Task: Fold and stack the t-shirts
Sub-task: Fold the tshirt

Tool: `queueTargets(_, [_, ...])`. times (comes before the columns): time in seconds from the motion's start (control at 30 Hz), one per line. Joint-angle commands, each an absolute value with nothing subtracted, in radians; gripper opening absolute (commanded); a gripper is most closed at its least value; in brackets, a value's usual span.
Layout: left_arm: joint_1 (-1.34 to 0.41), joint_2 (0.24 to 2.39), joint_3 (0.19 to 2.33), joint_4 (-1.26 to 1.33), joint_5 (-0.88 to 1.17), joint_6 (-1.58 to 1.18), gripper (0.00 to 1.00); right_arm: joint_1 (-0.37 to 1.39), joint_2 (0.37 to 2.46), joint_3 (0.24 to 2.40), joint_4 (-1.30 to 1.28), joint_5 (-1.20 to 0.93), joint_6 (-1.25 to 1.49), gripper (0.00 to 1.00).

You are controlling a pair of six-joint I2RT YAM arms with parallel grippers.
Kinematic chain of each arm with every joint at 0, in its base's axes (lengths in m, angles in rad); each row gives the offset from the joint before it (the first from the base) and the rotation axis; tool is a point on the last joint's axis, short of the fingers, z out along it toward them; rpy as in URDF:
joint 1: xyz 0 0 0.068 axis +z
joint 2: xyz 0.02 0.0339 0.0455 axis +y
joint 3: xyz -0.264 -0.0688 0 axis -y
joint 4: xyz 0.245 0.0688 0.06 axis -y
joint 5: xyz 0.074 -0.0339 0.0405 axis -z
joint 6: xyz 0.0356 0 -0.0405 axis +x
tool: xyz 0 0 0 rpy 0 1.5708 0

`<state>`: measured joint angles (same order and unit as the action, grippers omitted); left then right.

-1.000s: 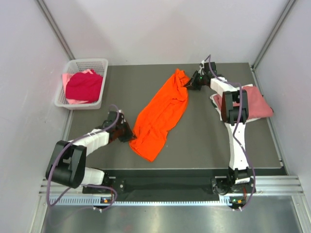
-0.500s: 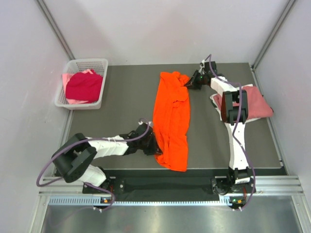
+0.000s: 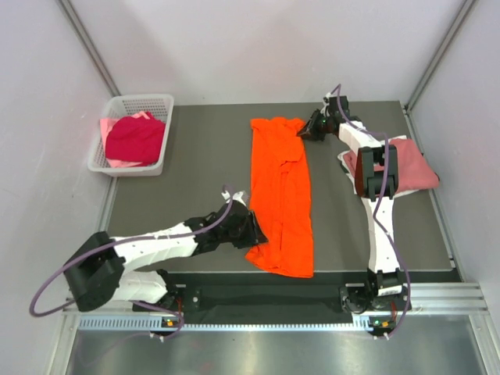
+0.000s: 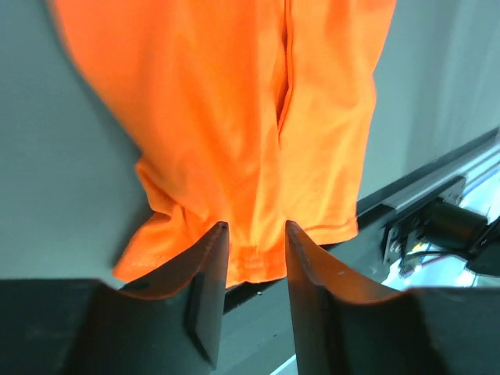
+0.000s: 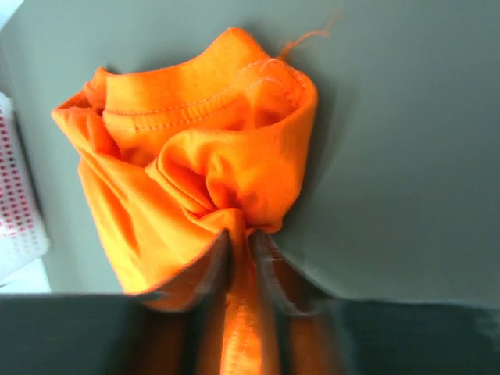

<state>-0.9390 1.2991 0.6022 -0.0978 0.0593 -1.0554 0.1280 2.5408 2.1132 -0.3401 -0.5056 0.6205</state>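
Lower centre of the overhead view, the left gripper has let go of the orange t-shirt at its near hem; upper right, the right gripper clamps the far end. Both should open fully and move away.

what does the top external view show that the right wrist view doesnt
Only the top external view shows the orange t-shirt lying at full length between the left gripper and right gripper, the whole white basket holding a crimson shirt, and the dusty rose shirt. Only the right wrist view shows the bunched hem stitching at the pinch and a loose thread. Both show the orange cloth on the grey table.
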Motion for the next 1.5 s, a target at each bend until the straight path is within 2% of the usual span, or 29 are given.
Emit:
queueTargets(0.0, [-0.924,1.215,0.627,-0.274,-0.044,-1.049,0.42,0.121,2.536,2.164,-0.318,-0.453,0.611,0.23])
queueTargets(0.07, [-0.888,1.177,0.638,-0.325,-0.043,-1.025,0.47,0.121,2.528,2.164,-0.325,-0.439,0.597,0.36])
queueTargets(0.1, [-0.871,1.166,0.643,-0.357,-0.041,-1.014,0.52,0.121,2.517,2.163,-0.330,-0.433,0.594,0.50])
queueTargets(0.17, [-0.801,1.140,0.637,-0.362,-0.035,-0.977,0.67,0.123,2.505,2.154,-0.339,-0.422,0.571,0.64])
queueTargets(0.27, [-0.648,1.175,0.644,-0.321,0.090,-0.898,0.68,0.123,2.465,2.111,-0.341,-0.410,0.557,0.66])
queueTargets(0.53, [-0.480,1.445,0.828,-0.175,0.130,-0.762,0.70,0.120,2.384,1.988,-0.354,-0.425,0.520,0.73])
queueTargets(0.63, [-0.417,1.561,0.903,-0.126,0.170,-0.747,0.71,0.118,2.341,1.901,-0.347,-0.433,0.511,0.73])
queueTargets(0.77, [-0.368,1.724,1.049,-0.129,0.219,-0.724,0.71,0.118,2.295,1.786,-0.304,-0.430,0.508,0.62])
queueTargets(0.9, [-0.344,1.928,1.225,-0.110,0.271,-0.733,0.68,0.120,2.301,1.773,-0.302,-0.416,0.511,0.60])
queueTargets(1.03, [-0.339,2.042,1.311,-0.043,0.299,-0.755,0.65,0.124,2.309,1.764,-0.313,-0.400,0.517,0.60])
queueTargets(1.2, [-0.334,2.155,1.451,-0.043,0.324,-0.772,0.60,0.124,2.315,1.753,-0.305,-0.400,0.515,0.52])
queueTargets(1.4, [-0.315,2.328,1.652,-0.071,0.347,-0.811,0.42,0.129,2.379,1.827,-0.301,-0.437,0.552,0.46])
queueTargets(1.43, [-0.314,2.345,1.675,-0.074,0.348,-0.827,0.29,0.130,2.387,1.835,-0.301,-0.440,0.563,0.45])
queueTargets(1.47, [-0.310,2.364,1.716,-0.080,0.342,-0.833,0.22,0.133,2.396,1.841,-0.289,-0.445,0.569,0.43])
